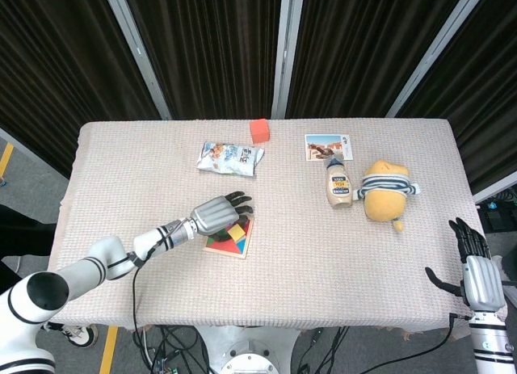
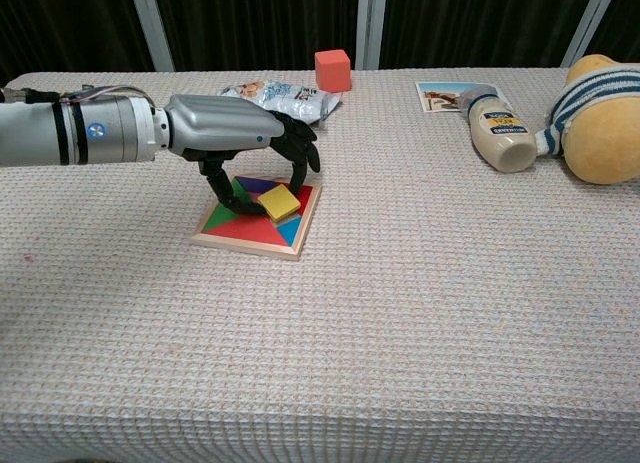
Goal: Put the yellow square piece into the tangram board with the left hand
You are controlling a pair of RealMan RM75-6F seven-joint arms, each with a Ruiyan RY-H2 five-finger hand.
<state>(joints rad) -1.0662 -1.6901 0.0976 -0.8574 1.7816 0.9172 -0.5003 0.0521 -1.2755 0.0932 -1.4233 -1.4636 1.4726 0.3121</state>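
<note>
The wooden tangram board [image 2: 246,245] [image 1: 230,254] lies left of the table's middle with coloured pieces in it. The yellow square piece [image 2: 279,202] [image 1: 236,232] sits slightly tilted on the board's right part, its edge standing proud of the other pieces. My left hand [image 2: 225,133] [image 1: 214,215] arches over the board. Its thumb presses the piece's near-left edge and its fingers curl down over the far side. My right hand [image 1: 471,271] hangs off the table's right edge with its fingers spread, holding nothing.
A snack bag [image 2: 280,98] lies just behind the board, and a red cube [image 2: 333,69] stands at the back edge. To the right are a picture card [image 2: 440,93], a lying sauce bottle [image 2: 497,131] and a yellow plush toy [image 2: 600,113].
</note>
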